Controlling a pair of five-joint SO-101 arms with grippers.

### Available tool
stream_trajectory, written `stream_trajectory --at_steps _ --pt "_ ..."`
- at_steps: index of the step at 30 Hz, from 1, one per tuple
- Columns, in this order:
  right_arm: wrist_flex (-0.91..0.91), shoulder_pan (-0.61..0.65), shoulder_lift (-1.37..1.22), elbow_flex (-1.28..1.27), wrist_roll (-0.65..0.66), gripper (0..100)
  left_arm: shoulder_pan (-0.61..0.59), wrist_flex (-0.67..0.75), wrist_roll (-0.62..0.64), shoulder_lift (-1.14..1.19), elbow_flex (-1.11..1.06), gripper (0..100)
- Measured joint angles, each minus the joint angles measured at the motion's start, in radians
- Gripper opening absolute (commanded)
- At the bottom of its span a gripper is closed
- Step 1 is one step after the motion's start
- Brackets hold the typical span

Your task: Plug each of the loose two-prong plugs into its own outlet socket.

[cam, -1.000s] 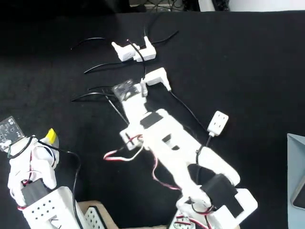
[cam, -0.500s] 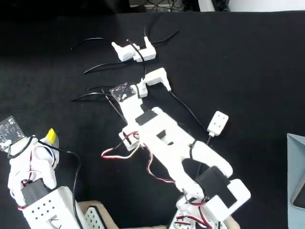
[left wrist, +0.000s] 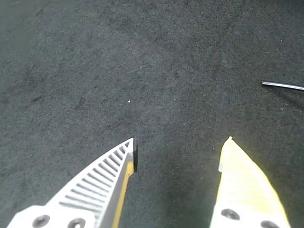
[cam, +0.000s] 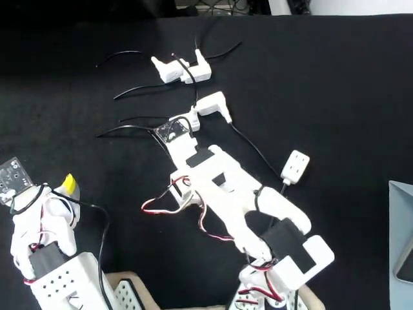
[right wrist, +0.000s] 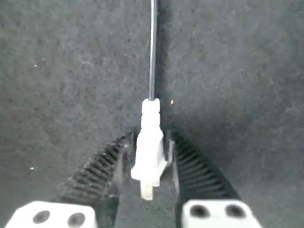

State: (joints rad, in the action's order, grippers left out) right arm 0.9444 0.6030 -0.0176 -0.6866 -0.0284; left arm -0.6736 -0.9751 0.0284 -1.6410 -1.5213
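My right gripper [right wrist: 149, 142] is closing on a small white two-prong plug [right wrist: 150, 142], whose black cord [right wrist: 152, 47] runs straight away from it. From above, that gripper [cam: 189, 121] sits at mid-table, nearer than a white socket block [cam: 211, 103]. Another white outlet [cam: 295, 166] lies to the right on its own cord. Two white plug pieces [cam: 181, 68] lie together farther back. My left gripper [left wrist: 181, 142] is open over bare black mat, and from above it [cam: 64, 187] sits at the near left.
Loose black cords [cam: 139, 90] trail across the mat left of the sockets, and one cord end [left wrist: 282, 85] lies near my left gripper. A grey-blue container [cam: 401, 232] stands at the right edge. Red and white wires [cam: 168, 206] hang from the right arm.
The right arm's wrist has shifted slightly right and nearer, about to grip the plug. The left arm has not moved.
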Motion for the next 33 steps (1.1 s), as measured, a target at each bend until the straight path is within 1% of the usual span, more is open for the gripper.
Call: stream_trajectory --at_steps 1,5,11,15,18,20,23,26,33 --pt "0.0 -0.008 0.0 0.0 0.003 0.9 0.0 0.0 0.0 0.0 0.0 28" --pt "0.008 -0.046 -0.002 0.0 0.005 1.1 0.0 0.0 0.0 0.0 0.0 28" --pt "0.114 -0.049 0.017 0.051 0.006 1.1 0.0 0.0 0.0 0.0 0.0 28" --pt "0.146 -0.049 0.146 0.054 0.006 1.1 0.0 0.0 0.0 0.0 0.0 29" --pt "0.146 -0.015 0.285 0.034 0.006 1.1 0.012 0.0 0.0 0.0 0.0 29" --pt "0.146 0.02 0.384 0.012 0.003 1.1 0.052 0.0 0.0 0.0 0.0 29" --pt "0.146 0.069 0.531 -0.017 -0.038 1.1 0.14 0.008 0.0 0.0 0.0 29" --pt "0.138 0.103 0.661 -0.058 -0.057 1.1 0.226 0.055 0.0 0.0 0.0 29" --pt "0.044 0.189 0.901 -0.21 -0.072 1.1 0.44 0.15 0.0 0.0 0.0 28"
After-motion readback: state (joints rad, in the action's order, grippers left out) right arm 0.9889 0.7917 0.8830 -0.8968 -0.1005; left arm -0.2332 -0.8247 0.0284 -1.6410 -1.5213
